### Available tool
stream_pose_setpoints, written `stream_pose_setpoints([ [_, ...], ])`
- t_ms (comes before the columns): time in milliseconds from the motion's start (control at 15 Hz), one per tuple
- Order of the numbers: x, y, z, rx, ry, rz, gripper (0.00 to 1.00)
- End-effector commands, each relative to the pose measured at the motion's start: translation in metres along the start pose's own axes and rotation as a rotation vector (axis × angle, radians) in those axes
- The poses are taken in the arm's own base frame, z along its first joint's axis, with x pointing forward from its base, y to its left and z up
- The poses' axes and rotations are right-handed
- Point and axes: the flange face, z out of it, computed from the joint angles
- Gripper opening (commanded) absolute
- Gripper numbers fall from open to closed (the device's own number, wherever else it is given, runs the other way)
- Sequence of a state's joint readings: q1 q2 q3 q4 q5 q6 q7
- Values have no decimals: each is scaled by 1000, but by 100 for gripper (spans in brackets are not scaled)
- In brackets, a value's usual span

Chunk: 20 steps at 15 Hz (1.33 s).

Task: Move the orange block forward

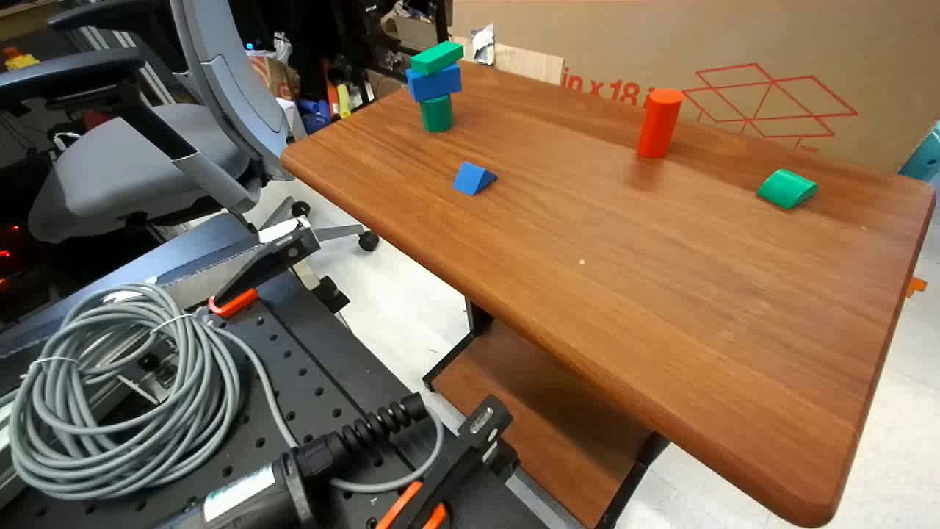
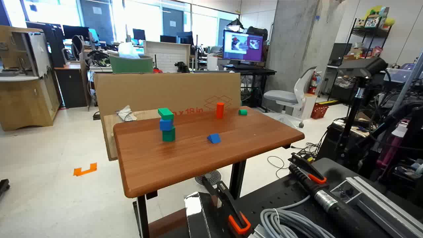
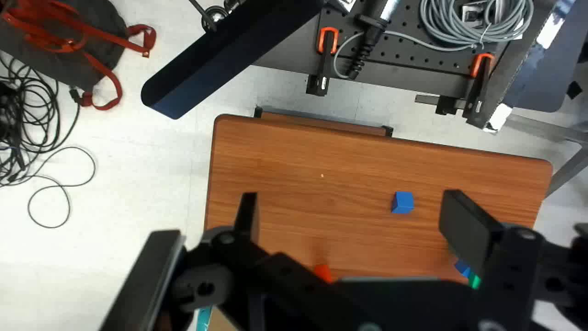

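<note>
"Wrist view: pincer (image 3: 351,209), jaws wide apart, nothing held. Blue wedge (image 3: 403,202) shows in the gap, but it sits on the counter (image 3: 285,151), well below."

"Exterior views?"

"Pincer's in neither. Both have the orange block (image 1: 659,123) upright on the counter, near the edge facing the cardboard (image 1: 734,44). It's between the stacked blocks (image 1: 435,82) and the green half-round (image 1: 787,189), nearer the half-round. Wrist view only catches a bit; rest is behind the pincer."

"So, step?"

"Before the grasp, I'd say. Block not gripped, approach yet to do. Call it the very start."

"Next move?"

"Bring the pincer over the block, come down with one jaw each side, squeeze, then shift it forward. Should grip fine, sides look plain. Tall and narrow though, so a sideways knock would likely tip it."

"Which way's forward?"

"Can't tell from these. If toward the cardboard, there's little counter left, so a small shift. If away from it, far more room, but keep off the blue wedge."

"Push instead of lift?"

"Possible. Contact should go low then, or it may topple; green half-round is near, so don't swing into it."
</note>
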State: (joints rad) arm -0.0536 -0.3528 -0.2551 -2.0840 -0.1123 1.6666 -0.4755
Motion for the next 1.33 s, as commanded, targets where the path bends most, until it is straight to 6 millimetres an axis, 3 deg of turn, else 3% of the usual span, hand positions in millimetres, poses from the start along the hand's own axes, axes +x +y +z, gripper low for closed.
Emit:
stream_pose_setpoints([
  [0, 0, 0, 0, 0, 0, 0, 100],
  [600, 4, -2, 1, -17, -16, 2, 100],
  [933, 49, -13, 25, -17, -25, -75, 100],
  [1267, 115, -30, 62, -61, -22, -141, 100],
])
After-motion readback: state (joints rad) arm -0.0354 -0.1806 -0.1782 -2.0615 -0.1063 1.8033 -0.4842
